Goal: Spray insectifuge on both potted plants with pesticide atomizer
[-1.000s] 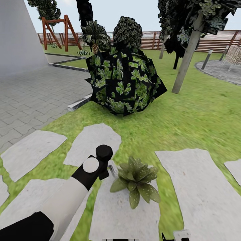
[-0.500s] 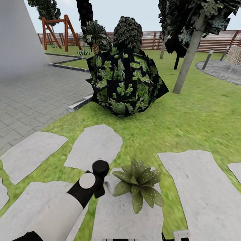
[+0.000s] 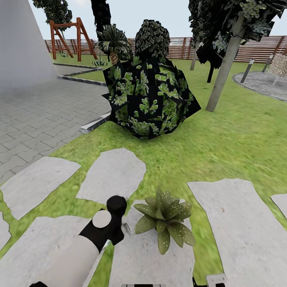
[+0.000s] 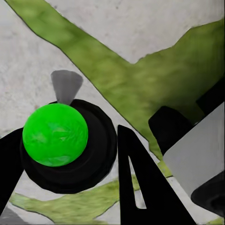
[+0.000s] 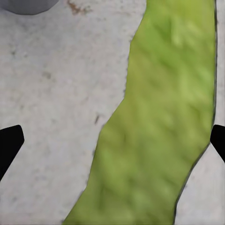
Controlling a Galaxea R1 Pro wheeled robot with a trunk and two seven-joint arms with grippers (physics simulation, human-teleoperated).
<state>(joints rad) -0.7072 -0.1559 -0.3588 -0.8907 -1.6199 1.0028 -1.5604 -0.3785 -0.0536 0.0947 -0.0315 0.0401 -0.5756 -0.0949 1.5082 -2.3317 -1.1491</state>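
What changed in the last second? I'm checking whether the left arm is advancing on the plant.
The left arm drew back toward the robot, its end now beside the potted plant rather than beyond it. The view shifted slightly: a camera move. The plant, stepping stones and dark bush stayed put.

A strip of green grass [image 5: 159, 117] winds between two pale grey stepping stones. The larger stone [image 5: 51, 108] is speckled, with a few small brown marks on its surface, and the other stone [image 5: 204, 197] shows as a narrow edge past the grass. A rounded grey shape [image 5: 26, 4] sits at the picture's border; what it is cannot be told. The right gripper [image 5: 112, 140] hangs over the ground with its two black fingertips [image 5: 9, 145] spread wide apart, nothing between them.
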